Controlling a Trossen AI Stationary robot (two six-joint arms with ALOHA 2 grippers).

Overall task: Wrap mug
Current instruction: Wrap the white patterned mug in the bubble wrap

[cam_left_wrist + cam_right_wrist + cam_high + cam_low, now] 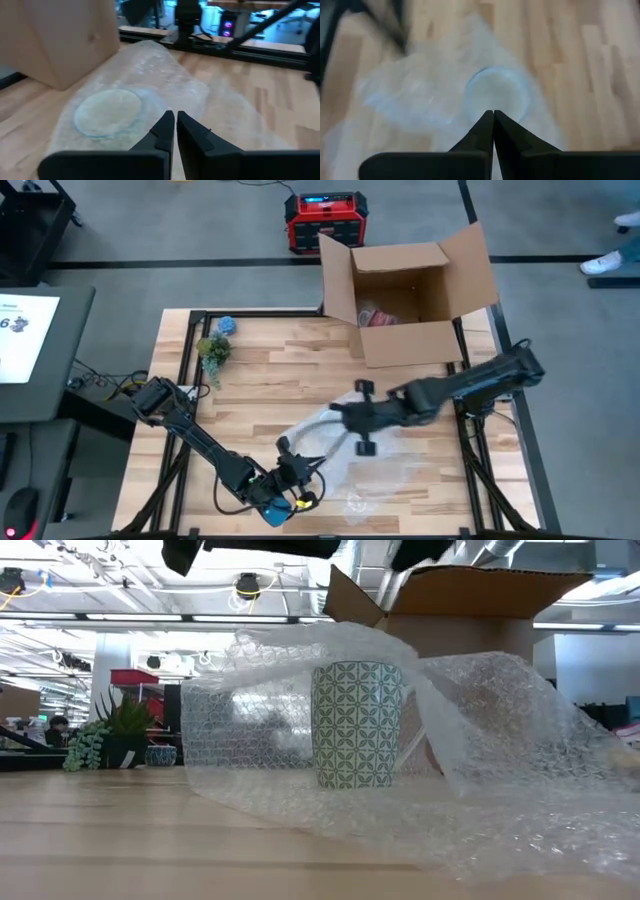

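A mug (pixel 355 725) with a green lattice pattern stands upright on the wooden table, under a sheet of clear bubble wrap (pixel 500 740) draped over it like a tent. The wrap's near and right parts lie spread on the table (pixel 375 470). The mug's round rim shows through the wrap in both wrist views (pixel 107 112) (pixel 496 95). My left gripper (pixel 287 448) (pixel 175 117) is shut near the wrap's near-left edge. My right gripper (pixel 338 418) (pixel 493 114) is shut above the wrapped mug. Nothing shows between either pair of fingers.
An open cardboard box (pixel 410 300) stands at the table's far right edge. A small potted plant (pixel 213 350) and a small blue thing (pixel 227 325) sit at the far left. Bare wood lies left of the wrap and along the near edge.
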